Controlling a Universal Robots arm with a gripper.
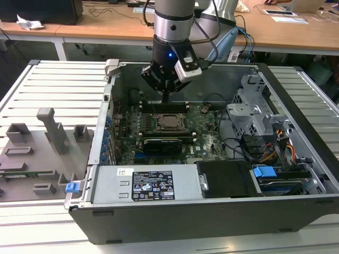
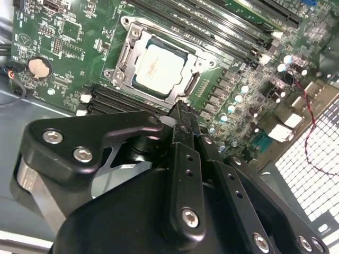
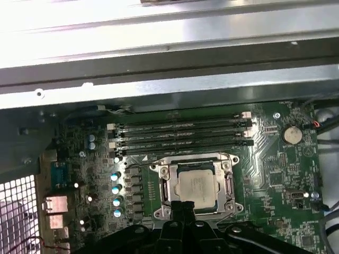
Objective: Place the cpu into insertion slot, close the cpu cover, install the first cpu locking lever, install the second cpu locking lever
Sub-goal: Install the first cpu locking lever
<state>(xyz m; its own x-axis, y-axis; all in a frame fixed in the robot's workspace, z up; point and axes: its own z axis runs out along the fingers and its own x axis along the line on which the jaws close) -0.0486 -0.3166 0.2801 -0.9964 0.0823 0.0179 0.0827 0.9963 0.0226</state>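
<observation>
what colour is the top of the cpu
The cpu has a pale silver-grey metal top, clearest in the second wrist view.

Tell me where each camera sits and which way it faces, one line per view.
Exterior view: off the arm, above the computer case, looking down into it; shows the arm and tool over the motherboard.
First wrist view: on the wrist, facing along the tool at the cpu; shows the tool's tip.
Second wrist view: on the wrist, facing past the tool toward the cpu; shows the tool's black body.
Both wrist views share the cpu, memory slots and tool tip.
</observation>
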